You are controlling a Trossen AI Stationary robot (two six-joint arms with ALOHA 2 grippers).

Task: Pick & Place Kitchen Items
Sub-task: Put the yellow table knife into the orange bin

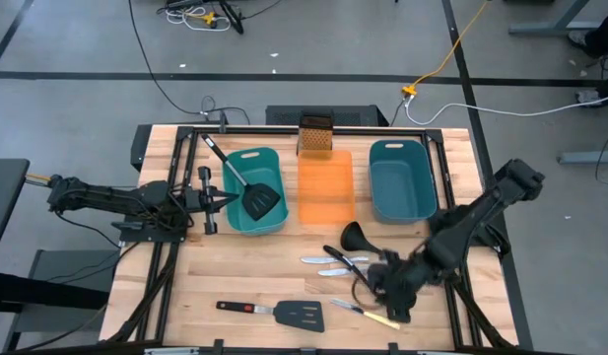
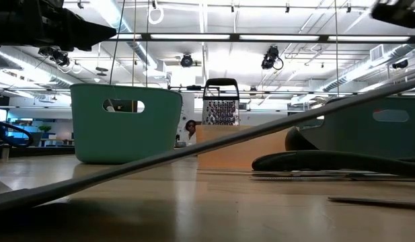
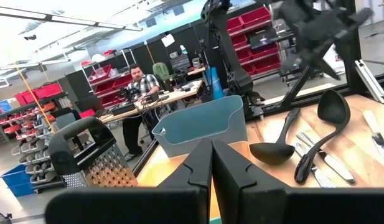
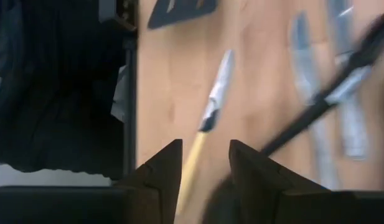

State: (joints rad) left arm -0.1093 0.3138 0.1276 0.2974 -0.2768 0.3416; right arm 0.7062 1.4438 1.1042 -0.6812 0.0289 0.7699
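Observation:
The kitchen items lie loose across the wooden table's near middle and right. They are two black ladles (image 1: 356,238) (image 3: 328,121), two silver knives (image 1: 328,264), a yellow-handled knife (image 4: 207,124) and a black spatula with a red-marked handle (image 1: 274,313). Another black spatula (image 1: 249,187) rests blade-down in the left teal tub (image 1: 274,222), its handle leaning on the tub's far rim. My right gripper (image 4: 204,163) is open and points down, a finger on either side of the yellow handle, above it. My left gripper (image 3: 211,163) is shut and empty beside the left tub.
An orange tray (image 1: 325,192) lies between the left tub and a second teal tub (image 1: 402,179). A brownish box grater (image 1: 316,133) stands behind the tray at the table's far edge. Black frame rails run along the table's sides.

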